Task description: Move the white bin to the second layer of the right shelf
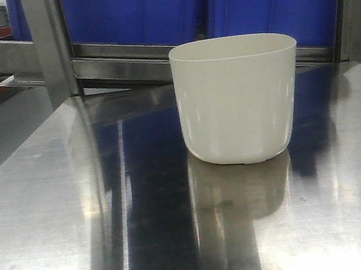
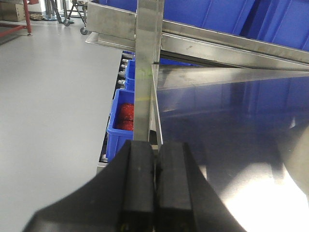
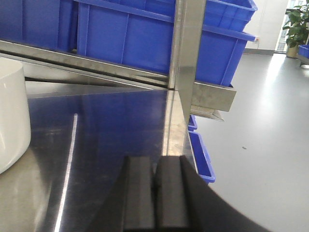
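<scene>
The white bin (image 1: 238, 97) stands upright on the flat steel table (image 1: 77, 208), right of centre in the front view; its side (image 3: 12, 116) shows at the left edge of the right wrist view. Neither gripper appears in the front view. My left gripper (image 2: 154, 147) hangs over the table's left edge, jaws pressed together with nothing between them. Over the table's right edge, my right gripper (image 3: 154, 162) is shut and empty, well to the right of the bin. The right shelf second layer is out of view.
Large blue crates (image 1: 216, 4) sit on a steel rack level (image 1: 124, 59) behind the table. Steel posts (image 2: 147, 67) (image 3: 188, 53) rise at both table corners. Smaller blue bins (image 2: 123, 123) (image 3: 203, 157) sit lower beside the table. Grey floor lies on either side.
</scene>
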`<move>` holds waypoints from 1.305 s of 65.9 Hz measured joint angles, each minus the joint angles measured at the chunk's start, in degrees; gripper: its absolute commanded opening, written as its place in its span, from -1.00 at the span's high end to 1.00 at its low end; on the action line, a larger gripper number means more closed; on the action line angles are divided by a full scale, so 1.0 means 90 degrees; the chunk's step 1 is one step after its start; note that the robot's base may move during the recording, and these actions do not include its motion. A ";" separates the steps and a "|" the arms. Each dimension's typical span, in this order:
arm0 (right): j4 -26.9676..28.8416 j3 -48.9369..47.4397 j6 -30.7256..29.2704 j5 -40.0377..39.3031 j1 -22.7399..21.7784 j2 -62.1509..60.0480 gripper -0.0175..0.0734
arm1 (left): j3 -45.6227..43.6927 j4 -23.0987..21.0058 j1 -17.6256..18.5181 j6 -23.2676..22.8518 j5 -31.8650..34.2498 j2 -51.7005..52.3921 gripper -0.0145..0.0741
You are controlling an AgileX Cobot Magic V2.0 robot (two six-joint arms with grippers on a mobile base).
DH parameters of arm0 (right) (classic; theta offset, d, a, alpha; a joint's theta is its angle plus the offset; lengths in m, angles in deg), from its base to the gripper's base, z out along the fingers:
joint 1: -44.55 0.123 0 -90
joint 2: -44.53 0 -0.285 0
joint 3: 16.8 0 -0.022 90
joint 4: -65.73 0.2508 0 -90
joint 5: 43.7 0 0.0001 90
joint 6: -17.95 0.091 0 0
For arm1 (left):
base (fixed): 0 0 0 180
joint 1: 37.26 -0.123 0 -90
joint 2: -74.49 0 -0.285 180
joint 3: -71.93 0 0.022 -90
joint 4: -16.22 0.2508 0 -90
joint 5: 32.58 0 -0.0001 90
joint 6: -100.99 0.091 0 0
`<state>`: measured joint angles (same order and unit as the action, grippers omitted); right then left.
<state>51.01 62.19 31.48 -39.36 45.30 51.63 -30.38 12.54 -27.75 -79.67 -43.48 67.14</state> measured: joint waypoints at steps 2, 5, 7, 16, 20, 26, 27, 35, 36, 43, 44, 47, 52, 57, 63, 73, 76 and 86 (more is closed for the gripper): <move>0.0000 0.0000 0.0000 0.0000 0.0000 0.0000 0.47 | 0.0000 0.0000 0.0000 0.0000 0.0000 0.0000 0.48; 0.0000 0.0000 0.0000 0.0000 0.0000 0.0000 0.47 | 0.0000 0.0000 0.0000 0.0000 0.0000 0.0000 0.48; 0.0000 0.0000 0.0000 0.0000 0.0000 0.0000 0.47 | 0.0000 0.0000 0.0000 0.0000 0.0000 0.0000 0.48; 0.0000 0.0000 0.0000 0.0000 0.0000 0.0000 0.47 | 0.0000 0.0000 0.0000 0.0000 0.0000 0.0000 0.48; 0.0000 0.0000 0.0000 0.0000 0.0000 0.0000 0.47 | 0.0000 0.0000 0.0000 0.0000 0.0000 0.0000 0.48; 0.0000 0.0000 0.0000 0.0000 0.0000 0.0000 0.47 | 0.0000 0.0000 0.0000 0.0000 0.0000 0.0000 0.48; 0.0000 0.0000 0.0000 0.0000 0.0000 0.0000 0.47 | 0.0000 0.0000 0.0000 0.0000 0.0000 0.0000 0.48; 0.0000 0.0000 0.0000 0.0000 0.0000 0.0000 0.47 | 0.0000 0.0000 0.0000 0.0000 0.0000 0.0000 0.48; 0.0000 0.0000 0.0000 0.0000 0.0000 0.0000 0.47 | 0.0000 0.0000 0.0000 0.0000 0.0000 0.0000 0.48; 0.0000 0.0000 0.0000 0.0000 0.0000 0.0000 0.47 | 0.0000 0.0000 0.0000 0.0000 0.0000 0.0000 0.48; 0.0000 0.0000 0.0000 0.0000 0.0000 0.0000 0.47 | 0.0000 0.0000 0.0000 0.0000 0.0000 0.0000 0.48; 0.0000 0.0000 0.0000 0.0000 0.0000 0.0000 0.47 | 0.0000 0.0000 0.0000 0.0000 0.0000 0.0000 0.48; 0.0000 0.0000 0.0000 0.0000 0.0000 0.0000 0.47 | 0.0000 0.0000 0.0000 0.0000 0.0000 0.0000 0.48; 0.0000 0.0000 0.0000 0.0000 0.0000 0.0000 0.47 | 0.0000 0.0000 0.0000 0.0000 0.0000 0.0000 0.48; 0.0000 0.0000 0.0000 0.0000 0.0000 0.0000 0.47 | 0.0000 0.0000 0.0000 0.0000 0.0000 0.0000 0.48; 0.0000 0.0000 0.0000 0.0000 0.0000 0.0000 0.47 | 0.0000 0.0000 0.0000 0.0000 0.0000 0.0000 0.48; 0.0000 0.0000 0.0000 0.0000 0.0000 0.0000 0.47 | 0.0000 0.0000 0.0000 0.0000 0.0000 0.0000 0.48; 0.0000 0.0000 0.0000 0.0000 0.0000 0.0000 0.47 | 0.0000 0.0000 0.0000 0.0000 0.0000 0.0000 0.48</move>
<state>51.01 62.19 31.48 -39.36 45.30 51.63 -30.38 12.54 -27.75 -79.67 -43.48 67.14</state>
